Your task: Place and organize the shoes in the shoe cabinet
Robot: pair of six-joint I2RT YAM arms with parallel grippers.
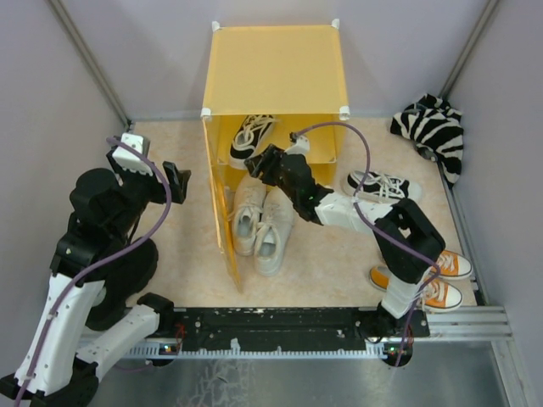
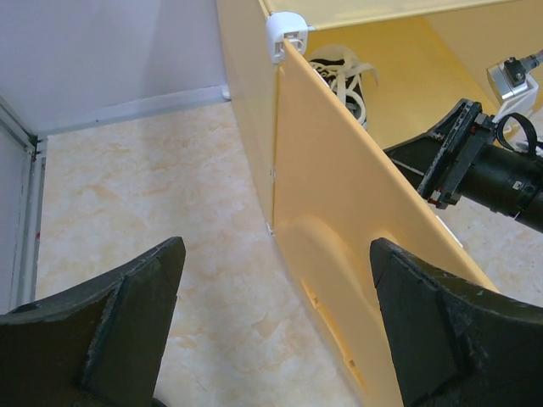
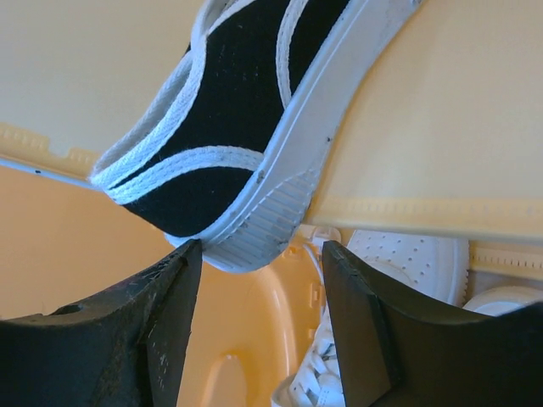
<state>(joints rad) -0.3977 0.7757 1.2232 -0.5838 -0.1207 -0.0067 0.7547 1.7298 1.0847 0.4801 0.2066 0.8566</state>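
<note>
Looks to be midway through shelving the black pair. Has one black shoe (image 1: 252, 134) lying on the shelf (image 3: 424, 210) of the cabinet (image 1: 276, 68), upper centre of the top view, heel poking out over the shelf edge. Has the white pair (image 1: 254, 216) on the cabinet floor below, sticking out past the opening. Leaves the second black shoe (image 1: 382, 185) on the table (image 1: 170, 246) right of centre and the orange pair (image 1: 437, 280) at lower right, both well outside.

Next, probably: nudge that heel further in, or back out and swing right for the mate. Calls for a low, straight retreat, so as not to drag the shoe off the edge or catch the door (image 1: 222, 212).

Reaches with the right arm (image 1: 399, 237) up and leftward from lower right, elbow bent, wrist aimed into the opening. Holds the right gripper (image 3: 259, 254) spread, fingers (image 3: 161, 322) either side of the heel and just below it, pinching nothing. Sets the left gripper (image 2: 276, 254) at mid-left of the top view, likewise spread and empty, facing the open door, near but apart, arm folded high.
</note>
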